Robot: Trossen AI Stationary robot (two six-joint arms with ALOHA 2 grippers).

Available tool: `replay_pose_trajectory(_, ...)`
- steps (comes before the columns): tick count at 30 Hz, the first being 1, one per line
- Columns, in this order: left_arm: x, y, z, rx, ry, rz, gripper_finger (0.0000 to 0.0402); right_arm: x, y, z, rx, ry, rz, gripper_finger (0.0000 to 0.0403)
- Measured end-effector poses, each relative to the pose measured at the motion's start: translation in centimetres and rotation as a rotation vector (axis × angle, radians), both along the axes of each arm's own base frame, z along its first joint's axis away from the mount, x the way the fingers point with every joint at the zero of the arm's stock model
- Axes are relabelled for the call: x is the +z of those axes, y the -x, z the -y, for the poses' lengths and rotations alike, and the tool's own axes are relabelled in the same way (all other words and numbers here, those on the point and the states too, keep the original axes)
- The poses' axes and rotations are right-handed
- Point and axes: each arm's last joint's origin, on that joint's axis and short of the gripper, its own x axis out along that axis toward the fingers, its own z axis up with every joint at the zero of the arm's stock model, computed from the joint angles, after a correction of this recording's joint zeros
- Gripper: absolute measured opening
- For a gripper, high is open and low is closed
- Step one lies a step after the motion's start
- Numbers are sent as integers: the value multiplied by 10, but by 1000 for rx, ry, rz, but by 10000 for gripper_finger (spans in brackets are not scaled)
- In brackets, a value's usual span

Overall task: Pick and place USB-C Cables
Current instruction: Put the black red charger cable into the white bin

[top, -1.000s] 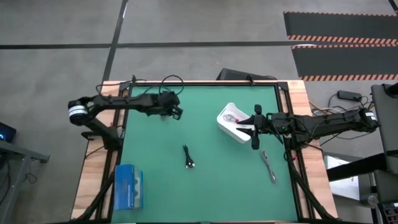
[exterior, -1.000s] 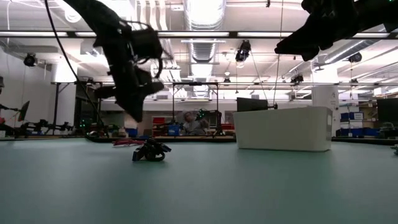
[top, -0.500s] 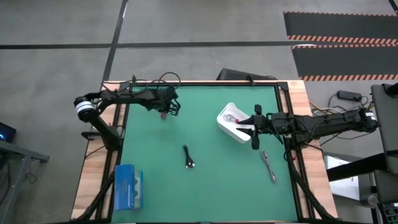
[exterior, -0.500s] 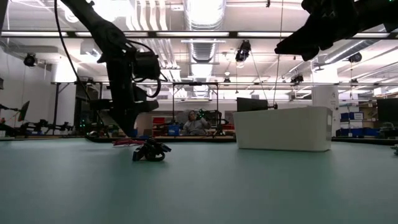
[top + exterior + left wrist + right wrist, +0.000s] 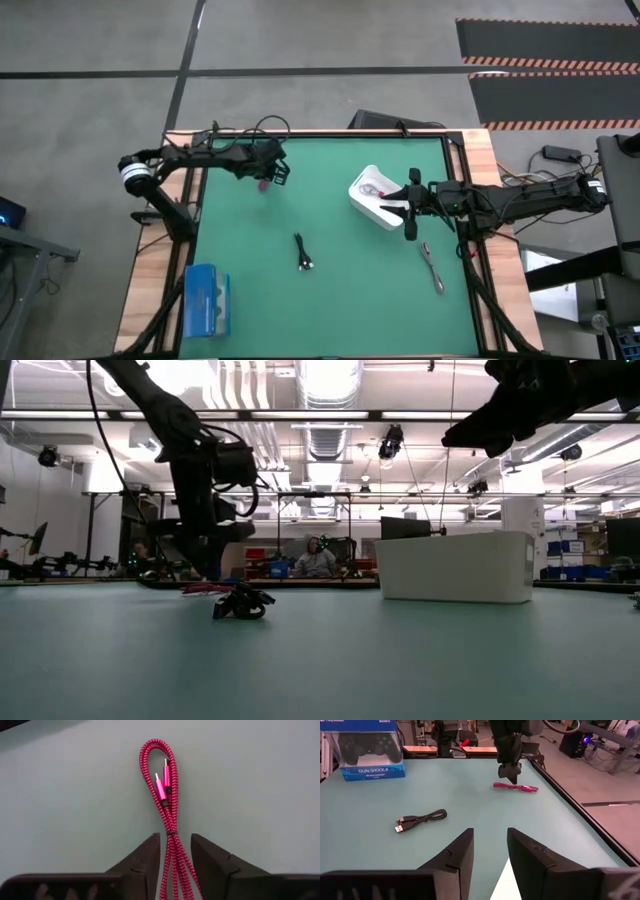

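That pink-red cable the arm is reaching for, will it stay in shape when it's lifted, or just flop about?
Probably flop: the magenta-red cable is thin and braided, folded into a loose loop with both plugs free. It looks light, so the left gripper, open astride its strands, should lift it easily. The braid likely gives grip, though the free ends may dangle.

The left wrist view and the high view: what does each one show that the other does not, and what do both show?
Only the left wrist view shows the magenta cable's two metal plugs and the left gripper's open fingers straddling it. Only the high view shows the black cable, the grey cable, the white bin, the blue box and the right gripper. Both show the magenta cable on the green mat.
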Motion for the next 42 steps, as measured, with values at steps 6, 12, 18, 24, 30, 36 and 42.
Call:
replay_pose_trajectory(6, -2, 0, 0, 0, -8, 13, 101, 0, 0, 0, 0, 0, -5, 109)
replay_pose_trajectory(12, -6, 2, 1, 0, -5, 9, 101, -1, 0, 0, 1, 3, -6, 109)
replay_pose_trajectory(18, -14, 3, 2, 1, -36, 61, 101, -1, 0, 0, 1, 4, -6, 109)
replay_pose_trajectory(24, -18, 5, 3, 2, -48, 62, 100, -1, 0, 0, 1, 4, -6, 109)
replay_pose_trajectory(30, -21, 7, 3, 12, -69, 36, 100, -1, 0, 0, 1, 5, -6, 109)
replay_pose_trajectory(36, -21, 7, 3, 19, -89, 23, 99, -1, 0, 0, 1, 5, -6, 109)
replay_pose_trajectory(42, -31, 5, 1, 22, -80, -8, 99, -1, 0, 0, 1, 5, -7, 109)
